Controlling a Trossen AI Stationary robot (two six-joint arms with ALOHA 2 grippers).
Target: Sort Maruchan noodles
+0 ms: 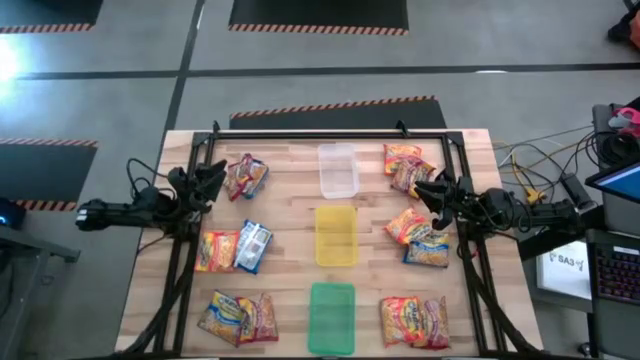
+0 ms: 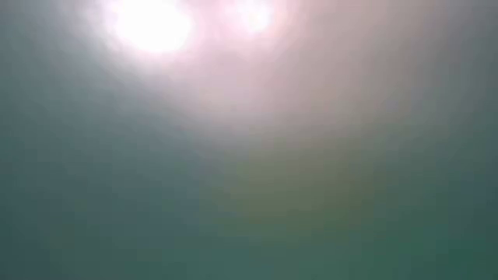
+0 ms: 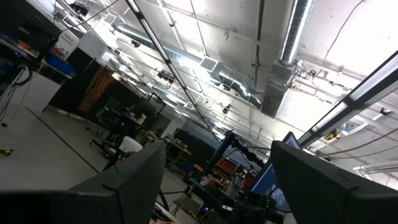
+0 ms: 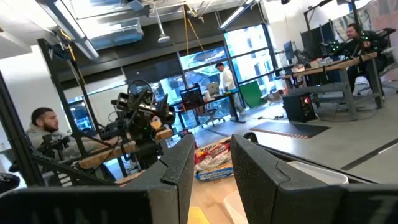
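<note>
The Maruchan noodles lie flat on the wooden table (image 1: pixel 290 290) in two groups. On the left are a red packet (image 1: pixel 245 177), an orange one (image 1: pixel 217 250), two blue ones (image 1: pixel 253 246) and a pair (image 1: pixel 240 318). On the right are two packets (image 1: pixel 407 165) at the far corner, two more (image 1: pixel 415 238) and a pair (image 1: pixel 414 322). My left gripper (image 1: pixel 214 179) (image 3: pixel 217 149) hovers open at the left side, tilted upward. My right gripper (image 1: pixel 429 188) (image 4: pixel 212 142) hovers at the right side, its fingers a little apart and nothing between them. The low view shows only haze.
Three trays stand in a row down the table's middle: clear (image 1: pixel 337 168) at the far end, yellow (image 1: pixel 336 235), green (image 1: pixel 331 318) nearest. A black frame (image 1: pixel 330 135) borders the table. Cables and a laptop (image 1: pixel 615 185) sit off the right side. People sit at desks in the room (image 4: pixel 43 127).
</note>
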